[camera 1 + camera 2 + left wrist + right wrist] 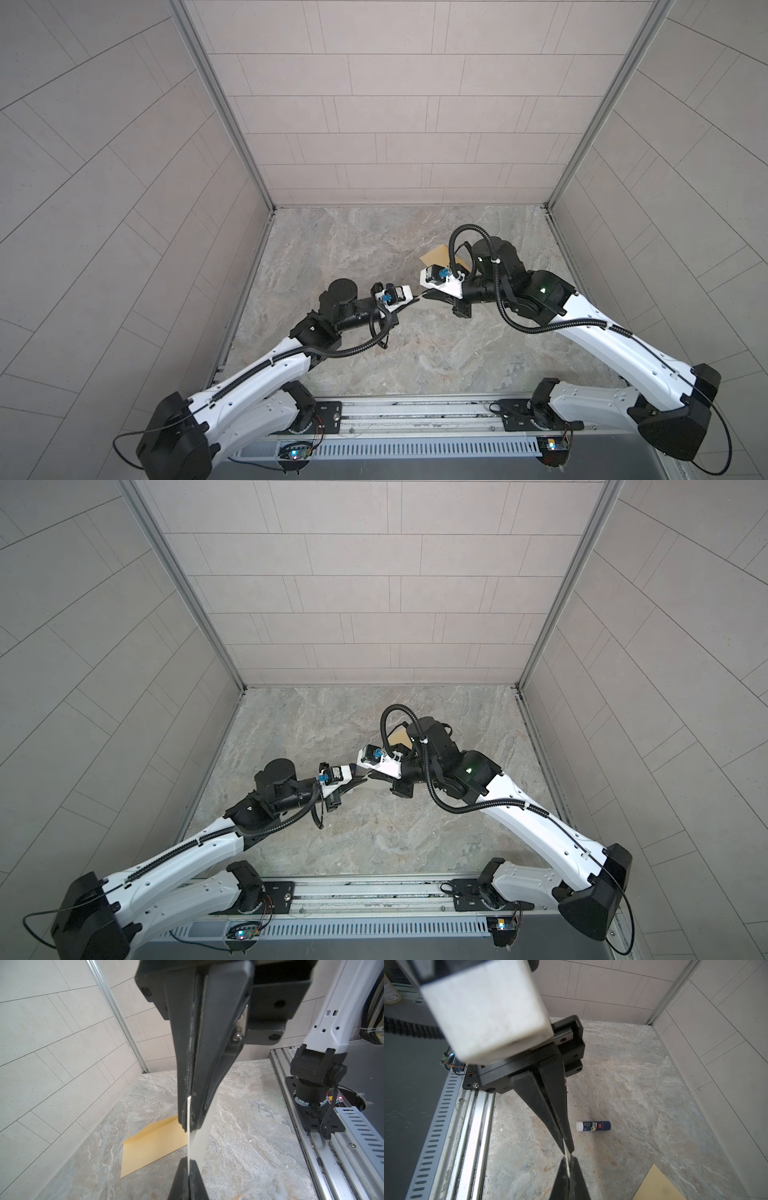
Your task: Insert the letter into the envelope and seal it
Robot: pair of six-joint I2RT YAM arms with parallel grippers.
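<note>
Evidently the letter is held edge-on above the table, shared between both arms. The left gripper is pinched fully onto one end and the right gripper is closed on the other, probably so the thin sheet is kept taut for insertion. The envelope is left flat on the table beyond, not yet entered. A glue stick is kept apart for sealing.
</note>
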